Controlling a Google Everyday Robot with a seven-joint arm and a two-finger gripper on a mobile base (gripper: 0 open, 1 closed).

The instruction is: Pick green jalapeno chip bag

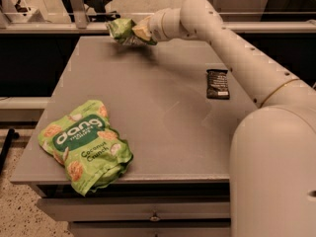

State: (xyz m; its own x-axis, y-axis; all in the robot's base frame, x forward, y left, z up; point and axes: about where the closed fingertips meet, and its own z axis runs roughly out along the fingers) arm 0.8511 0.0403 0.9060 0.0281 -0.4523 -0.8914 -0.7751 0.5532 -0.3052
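step: lifting, I think | gripper (139, 30) is at the far edge of the surface (163, 107) | fingers closed on the green jalapeno chip bag (120, 28), which looks just off the surface | next: go up slowly and hold tight, the crinkly bag could slip

Table (168, 107): dang bag (84, 144), wrapper (217, 83); fingers (140, 30) round chip bag (120, 29), far edge
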